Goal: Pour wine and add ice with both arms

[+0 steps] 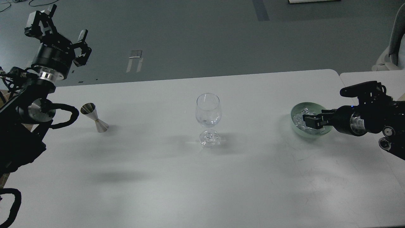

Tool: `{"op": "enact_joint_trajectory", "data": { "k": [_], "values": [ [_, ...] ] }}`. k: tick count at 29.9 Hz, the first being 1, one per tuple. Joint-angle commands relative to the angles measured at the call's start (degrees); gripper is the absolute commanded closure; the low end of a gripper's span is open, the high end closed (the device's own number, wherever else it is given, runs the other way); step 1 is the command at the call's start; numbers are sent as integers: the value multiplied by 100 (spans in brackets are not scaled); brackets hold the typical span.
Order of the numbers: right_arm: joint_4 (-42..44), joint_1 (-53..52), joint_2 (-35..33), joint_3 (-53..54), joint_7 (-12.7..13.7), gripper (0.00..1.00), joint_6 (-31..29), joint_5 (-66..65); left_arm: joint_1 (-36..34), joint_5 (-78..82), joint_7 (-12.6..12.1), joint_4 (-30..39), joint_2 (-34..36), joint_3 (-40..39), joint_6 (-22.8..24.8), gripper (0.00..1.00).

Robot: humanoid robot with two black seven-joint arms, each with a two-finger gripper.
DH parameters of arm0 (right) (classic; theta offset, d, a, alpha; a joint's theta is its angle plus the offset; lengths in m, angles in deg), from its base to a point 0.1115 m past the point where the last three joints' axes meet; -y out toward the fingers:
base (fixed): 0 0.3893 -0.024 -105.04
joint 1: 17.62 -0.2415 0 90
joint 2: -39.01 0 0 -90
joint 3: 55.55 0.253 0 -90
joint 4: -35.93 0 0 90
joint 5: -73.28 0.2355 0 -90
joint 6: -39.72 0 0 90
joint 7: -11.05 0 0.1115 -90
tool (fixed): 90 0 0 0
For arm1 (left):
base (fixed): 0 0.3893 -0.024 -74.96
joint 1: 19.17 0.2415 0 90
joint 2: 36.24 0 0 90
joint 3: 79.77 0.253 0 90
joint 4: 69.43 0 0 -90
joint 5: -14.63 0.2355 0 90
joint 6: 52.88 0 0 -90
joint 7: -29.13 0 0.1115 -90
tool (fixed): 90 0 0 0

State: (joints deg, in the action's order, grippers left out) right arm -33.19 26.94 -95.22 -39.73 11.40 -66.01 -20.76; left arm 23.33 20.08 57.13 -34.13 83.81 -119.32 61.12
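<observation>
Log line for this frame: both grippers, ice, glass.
left gripper: open, raised, empty | right gripper: in bowl at ice, closure unclear | wine glass: upright, centre | jigger: left, on table

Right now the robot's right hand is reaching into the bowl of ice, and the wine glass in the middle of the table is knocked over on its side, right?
Not quite. The head view shows the wine glass standing upright on its base in the middle of the table, not on its side. The rest holds: the right hand is reaching into the bowl of ice.
</observation>
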Motion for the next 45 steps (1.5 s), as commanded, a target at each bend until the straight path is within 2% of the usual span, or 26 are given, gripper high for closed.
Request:
{"op": "enact_joint_trajectory", "data": {
  "k": [1, 6, 8, 9, 11, 15, 19, 20, 21, 23, 26, 36, 45],
  "values": [
    [21, -9, 47, 0, 0, 35, 0, -1, 13, 0, 0, -50, -8, 0, -1, 2],
    [30, -18, 73, -61, 35, 52, -17, -1, 13, 0, 0, -147, -17, 0, 26, 2],
    [21, -44, 73, -114, 166, 53, -17, -9, 13, 0, 0, -147, -17, 0, 26, 2],
    [-14, -62, 73, -131, 359, 54, -17, -1, 13, 0, 0, -164, -8, 0, 26, 2],
    [-40, -71, 73, -132, 518, 56, -17, 8, 13, 0, 0, -164, 1, 0, 26, 2],
    [-40, -79, 73, -140, 563, 58, -17, 8, 13, 0, 0, -164, 1, 0, 17, 2],
    [-40, -79, 73, -140, 554, 64, -17, 8, 13, 0, 0, -164, 18, 0, 17, 2],
    [-40, -62, 73, -140, 563, 71, -17, 8, 13, 0, 0, -164, 27, 0, 26, 2],
    [-40, -62, 73, -140, 563, 71, -17, 8, 13, 0, 0, -164, 27, 0, 26, 2],
    [-40, -44, 73, -140, 572, 85, -17, 17, 13, 0, 0, -164, 36, 0, 26, 2],
    [-23, -44, 73, -149, 572, 100, -17, 17, 13, 0, 0, -164, 45, 0, 26, 2],
    [-146, -132, -24, -18, 519, 100, 9, 70, 13, 8, 0, -279, 10, 0, 26, 2],
    [-927, -106, -314, 1141, 510, 100, -8, 96, 13, 8, 0, -279, 27, 8, 8, 2]
  ]
}}
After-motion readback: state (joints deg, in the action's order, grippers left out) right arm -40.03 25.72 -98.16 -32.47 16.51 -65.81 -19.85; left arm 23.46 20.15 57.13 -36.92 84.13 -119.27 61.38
